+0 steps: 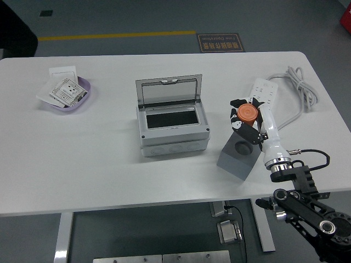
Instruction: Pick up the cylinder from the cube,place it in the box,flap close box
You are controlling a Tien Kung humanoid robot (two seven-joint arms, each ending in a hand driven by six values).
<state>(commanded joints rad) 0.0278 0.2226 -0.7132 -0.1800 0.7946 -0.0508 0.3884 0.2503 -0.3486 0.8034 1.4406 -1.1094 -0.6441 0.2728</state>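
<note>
A white table (pixel 98 159) fills most of the view. At its far left a lilac dish (pixel 82 93) holds white cards (pixel 61 92) printed with dark marks, and one white card (pixel 63 72) sticks out over its far rim. At the far right a white power strip (pixel 264 92) lies on a slant, its thick white cable (pixel 300 87) looping near the table's right edge. On the grey floor beyond the table run a yellow line (pixel 118 36) and a dark floor sign (pixel 219 42).
</note>
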